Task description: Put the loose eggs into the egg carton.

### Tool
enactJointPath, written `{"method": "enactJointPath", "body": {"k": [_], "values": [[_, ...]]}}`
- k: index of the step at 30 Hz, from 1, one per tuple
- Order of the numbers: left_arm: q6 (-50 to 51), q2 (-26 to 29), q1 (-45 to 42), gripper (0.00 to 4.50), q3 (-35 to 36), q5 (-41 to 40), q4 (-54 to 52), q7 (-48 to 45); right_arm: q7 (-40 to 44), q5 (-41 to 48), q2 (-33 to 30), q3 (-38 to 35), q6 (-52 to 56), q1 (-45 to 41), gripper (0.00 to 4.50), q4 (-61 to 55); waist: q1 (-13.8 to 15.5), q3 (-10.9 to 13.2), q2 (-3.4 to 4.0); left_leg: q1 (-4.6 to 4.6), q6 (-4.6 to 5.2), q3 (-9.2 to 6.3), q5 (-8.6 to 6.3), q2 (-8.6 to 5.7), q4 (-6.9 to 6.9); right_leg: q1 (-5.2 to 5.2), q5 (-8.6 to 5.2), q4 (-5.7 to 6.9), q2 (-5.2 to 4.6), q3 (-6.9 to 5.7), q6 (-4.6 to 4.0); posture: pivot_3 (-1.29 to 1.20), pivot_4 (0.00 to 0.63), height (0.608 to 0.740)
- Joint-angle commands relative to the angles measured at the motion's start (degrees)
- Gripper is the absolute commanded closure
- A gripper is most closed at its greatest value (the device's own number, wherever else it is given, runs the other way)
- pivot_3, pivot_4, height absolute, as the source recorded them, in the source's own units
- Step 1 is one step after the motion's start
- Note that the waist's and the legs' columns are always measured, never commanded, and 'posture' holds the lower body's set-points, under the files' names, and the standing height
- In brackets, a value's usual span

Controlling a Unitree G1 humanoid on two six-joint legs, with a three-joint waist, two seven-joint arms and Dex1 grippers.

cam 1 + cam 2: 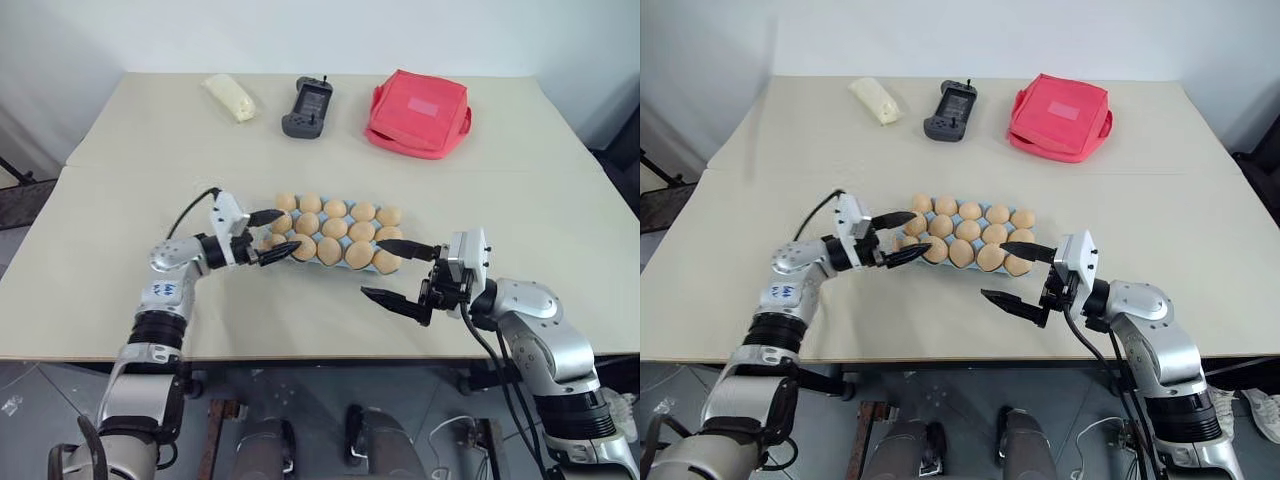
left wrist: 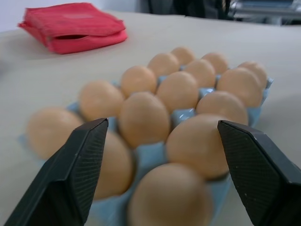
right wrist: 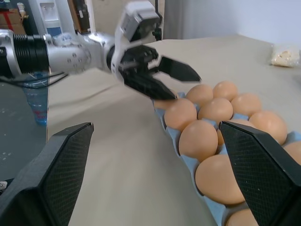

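The light blue egg carton (image 2: 151,157) lies at the middle of the table. Tan eggs (image 1: 334,228) sit in its cups in three rows, and I see no egg lying outside it. My left gripper (image 1: 273,235) is open at the carton's left end. Its fingertips straddle the front-left egg (image 1: 275,241) without closing on it. In the left wrist view the black fingers (image 2: 70,174) stand wide apart with nothing held. My right gripper (image 1: 396,273) is open at the carton's right front corner, pointing left, and is empty.
At the back of the table lie a pale yellow packet (image 1: 231,97), a black handheld controller (image 1: 308,108) and a red fabric pouch (image 1: 418,112). The table's front edge (image 1: 300,355) runs just below both arms.
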Motion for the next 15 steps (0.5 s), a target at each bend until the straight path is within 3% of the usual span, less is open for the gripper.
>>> {"method": "enactJointPath", "body": {"k": [1, 8, 15], "values": [[2.66, 4.85, 2.71, 0.71, 2.57, -2.39, -7.53, -1.87, 0.23, 1.02, -1.31, -2.17, -0.11, 0.27, 0.0, -1.91, 0.07, 0.0, 0.0, 0.0, 0.0, 0.0, 0.0, 0.01, -0.02, 0.01, 0.0, 0.05, 0.0, -0.01, 0.0, 0.0, 0.15, 0.74], [6.99, 15.07, 14.69, 0.71, 6.48, -4.11, -16.41, -4.56, 1.77, 0.72, -4.36, -4.54, -0.26, -0.51, 0.0, 2.13, 0.11, 0.0, 0.01, -0.01, -0.01, 0.01, -0.07, 0.02, -0.03, 0.01, -0.01, -0.17, -0.02, 0.19, -0.01, 0.0, 0.15, 0.74], [6.66, 15.87, 23.85, 0.71, 9.95, -3.33, -20.65, 0.35, 1.17, -1.79, -5.65, -7.45, -3.08, -0.27, 0.0, 9.89, 0.39, 0.0, 0.01, -0.02, -0.3, -0.02, -0.28, 0.05, -0.08, -0.05, -0.05, -0.16, -0.08, 0.51, -0.09, 0.0, 0.15, 0.74]]}}
